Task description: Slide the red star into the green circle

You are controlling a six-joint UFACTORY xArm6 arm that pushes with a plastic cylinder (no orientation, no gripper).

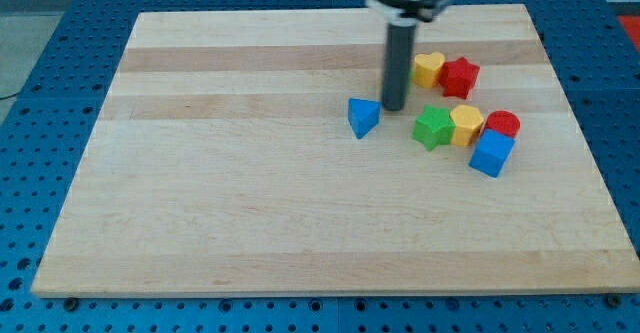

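Note:
The red star (pixel 461 76) lies at the view's upper right, touching a yellow heart (pixel 428 69) on its left. The only green block (pixel 432 127) in full view looks star-shaped and lies below them, at the left end of a small cluster. My tip (pixel 393 110) rests on the board to the left of the yellow heart. It is just right of a blue triangle (pixel 363 117) and up-left of the green block. The tip touches neither the red star nor the green block.
A yellow hexagon (pixel 466 124) sits against the green block's right side. A red round block (pixel 503 125) and a blue cube (pixel 491 153) sit further right. The wooden board (pixel 250 193) lies on a blue perforated table.

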